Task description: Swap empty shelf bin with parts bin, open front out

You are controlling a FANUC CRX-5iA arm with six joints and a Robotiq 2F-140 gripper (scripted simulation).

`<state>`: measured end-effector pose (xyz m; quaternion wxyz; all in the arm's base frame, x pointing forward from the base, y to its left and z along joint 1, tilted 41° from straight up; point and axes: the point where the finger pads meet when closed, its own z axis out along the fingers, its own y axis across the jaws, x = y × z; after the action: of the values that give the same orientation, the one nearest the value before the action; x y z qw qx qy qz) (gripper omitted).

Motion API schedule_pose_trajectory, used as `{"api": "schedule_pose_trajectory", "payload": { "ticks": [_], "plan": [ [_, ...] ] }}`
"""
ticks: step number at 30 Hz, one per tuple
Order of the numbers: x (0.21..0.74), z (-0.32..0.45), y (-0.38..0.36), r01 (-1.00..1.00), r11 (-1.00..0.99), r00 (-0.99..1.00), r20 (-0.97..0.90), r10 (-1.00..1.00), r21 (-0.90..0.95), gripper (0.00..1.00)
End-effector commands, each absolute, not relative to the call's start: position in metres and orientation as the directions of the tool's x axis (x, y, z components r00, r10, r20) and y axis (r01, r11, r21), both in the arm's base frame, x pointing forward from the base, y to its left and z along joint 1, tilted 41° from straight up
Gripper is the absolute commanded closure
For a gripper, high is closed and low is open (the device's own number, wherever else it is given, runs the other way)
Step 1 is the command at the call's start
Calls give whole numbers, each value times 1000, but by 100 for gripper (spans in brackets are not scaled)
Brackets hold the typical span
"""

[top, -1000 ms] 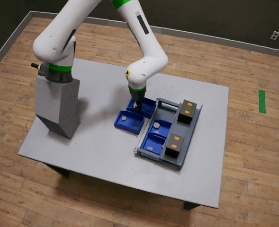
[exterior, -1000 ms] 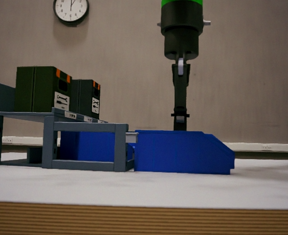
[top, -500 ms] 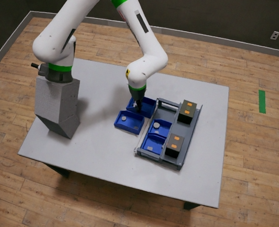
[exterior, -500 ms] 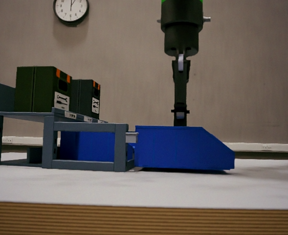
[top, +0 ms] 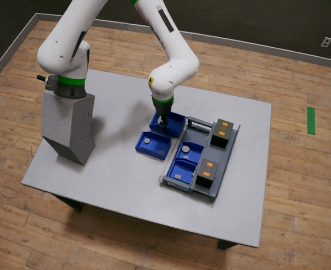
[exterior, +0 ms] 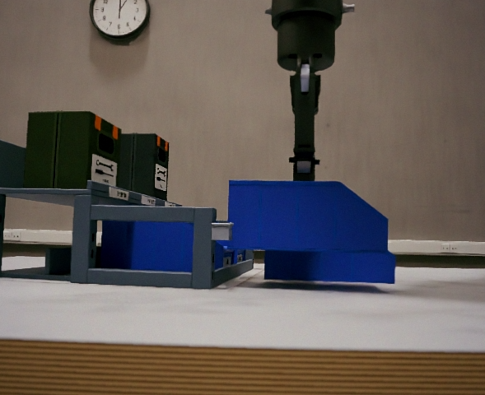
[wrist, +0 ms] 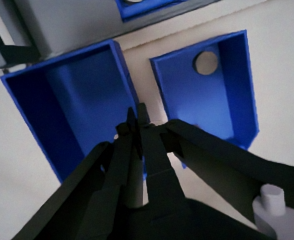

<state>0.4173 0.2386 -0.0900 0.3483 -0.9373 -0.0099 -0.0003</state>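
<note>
The empty blue bin (top: 177,123) (exterior: 301,216) (wrist: 89,102) hangs roughly level above the table, just in front of the shelf (top: 223,171) (exterior: 81,238). My gripper (top: 164,127) (exterior: 303,179) (wrist: 140,115) points down and is shut on its side wall, the one towards the bin with parts. The bin with parts (top: 153,145) (exterior: 332,267) (wrist: 212,102) stands upright on the table beside it. A round grey part (top: 146,140) (wrist: 206,63) and a flatter one (top: 161,152) lie in it. The gap (top: 198,135) is at the shelf's far end in the top view.
Two other blue bins (top: 195,151) (top: 184,171) with grey parts stand on the lower shelf beside the gap. Two dark boxes (top: 222,133) (top: 207,174) with orange marks stand on the upper board. A shelf end frame (exterior: 142,213) borders the gap, and a pale front rail (top: 174,152) runs close to both front bins.
</note>
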Motion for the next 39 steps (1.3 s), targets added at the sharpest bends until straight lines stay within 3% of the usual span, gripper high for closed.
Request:
{"api": "schedule_pose_trajectory", "payload": {
  "ticks": [1, 39],
  "plan": [
    [418, -85, 234, 19, -757, 1000, 9, 18, -653, 90],
    [418, -56, 209, 19, -757, 1000, 9, 18, -653, 90]
  ]
}}
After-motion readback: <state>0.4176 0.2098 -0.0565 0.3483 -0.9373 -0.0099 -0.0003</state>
